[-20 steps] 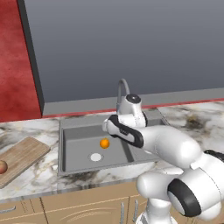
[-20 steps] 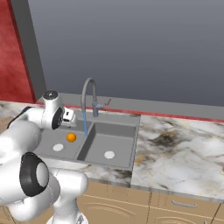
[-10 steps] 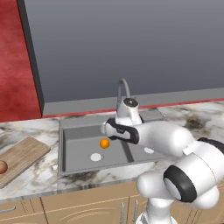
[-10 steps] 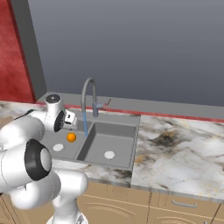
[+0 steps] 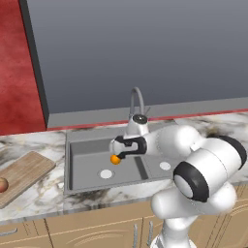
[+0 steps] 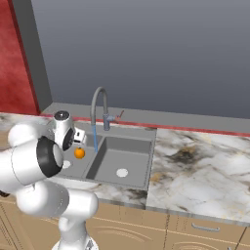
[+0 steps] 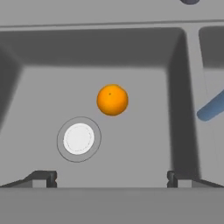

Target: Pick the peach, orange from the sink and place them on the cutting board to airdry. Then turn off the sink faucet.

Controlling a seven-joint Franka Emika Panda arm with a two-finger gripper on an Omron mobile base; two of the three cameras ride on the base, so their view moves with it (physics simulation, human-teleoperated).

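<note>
The gripper [image 7: 112,177] hangs above the left basin of the sink [image 5: 77,167], its two finger tips spread wide at the bottom corners of the hand view with nothing between them, a stance that suits dropping around a round fruit. The orange [image 7: 112,100] lies on the basin floor near the centre of that view, just up and right of the white drain [image 7: 78,138] and clear of the walls, so it looks open to a straight descent. In the left base view the peach [image 5: 2,184] sits at the far left edge on the cutting board [image 5: 26,172], so that half appears done. A blue stream [image 6: 94,137] falls from the sink faucet [image 6: 99,100] at centre left of the right base view, so the water is running
</note>
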